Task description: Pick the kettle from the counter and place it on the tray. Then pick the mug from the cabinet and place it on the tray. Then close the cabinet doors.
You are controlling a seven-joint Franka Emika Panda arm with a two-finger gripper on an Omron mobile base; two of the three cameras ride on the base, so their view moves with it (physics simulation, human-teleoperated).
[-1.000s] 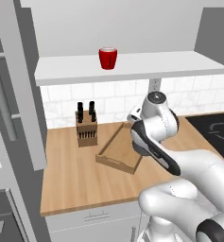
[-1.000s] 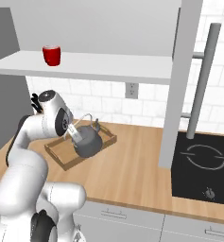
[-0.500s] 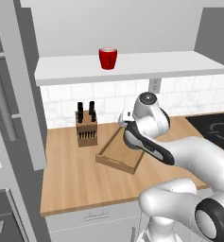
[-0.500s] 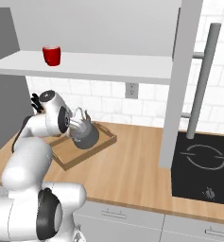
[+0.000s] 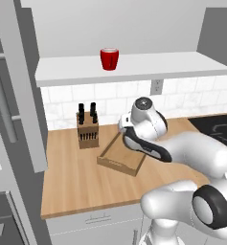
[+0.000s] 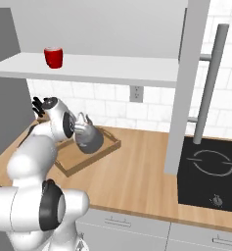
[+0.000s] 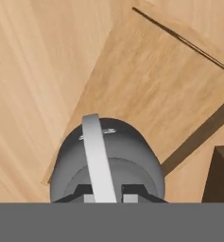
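Observation:
My gripper (image 7: 106,193) is shut on the thin arched handle of the dark grey kettle (image 7: 106,158). The kettle (image 6: 89,138) hangs from the hand over the far part of the wooden tray (image 6: 94,157), which lies on the butcher-block counter (image 6: 137,181). From the hand view, the tray floor (image 7: 151,80) spreads out beyond the kettle. In the left base view my wrist hides the kettle above the tray (image 5: 116,165). The red mug (image 5: 109,58) stands upright on the white shelf (image 5: 148,69) of the open cabinet. I also see this mug (image 6: 53,57) at upper left.
A wooden knife block (image 5: 87,130) stands left of the tray, near the tiled wall. Both cabinet doors stand open: the left door (image 5: 19,86) and the right door (image 6: 191,83) with its bar handle (image 6: 210,83). A black cooktop (image 6: 210,171) lies to the right.
The arm has swung the kettle leftward and a little up, further over the tray, and the wrist has turned. The grip on the handle is unchanged.

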